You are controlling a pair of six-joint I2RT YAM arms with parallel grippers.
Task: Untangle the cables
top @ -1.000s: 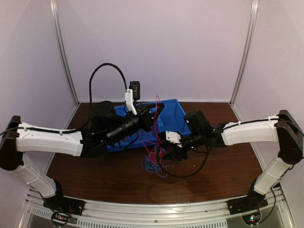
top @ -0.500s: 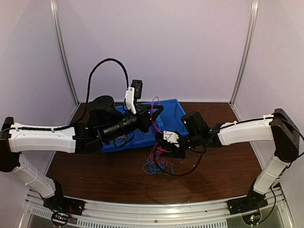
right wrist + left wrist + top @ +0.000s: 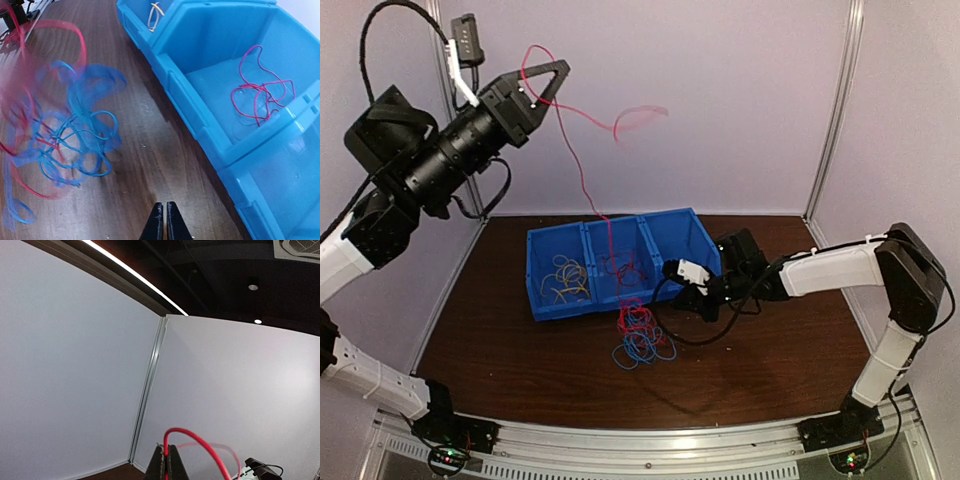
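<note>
Left pincer (image 3: 555, 75), high at far left, is clamped on a red cable (image 3: 181, 429) trailing down to the red-blue tangle (image 3: 640, 338) on the counter (image 3: 520, 370). Right pincer (image 3: 164, 220), pinched together beside the tangle, holds nothing.

place: lab test cell; cue: white panel walls (image 3: 720, 100); aluminium frame (image 3: 835, 110)

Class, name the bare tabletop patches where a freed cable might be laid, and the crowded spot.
Free: table left of the cables, before the blue bin; also between right arm and near edge. Crowded: cables beside the right gripper.
</note>
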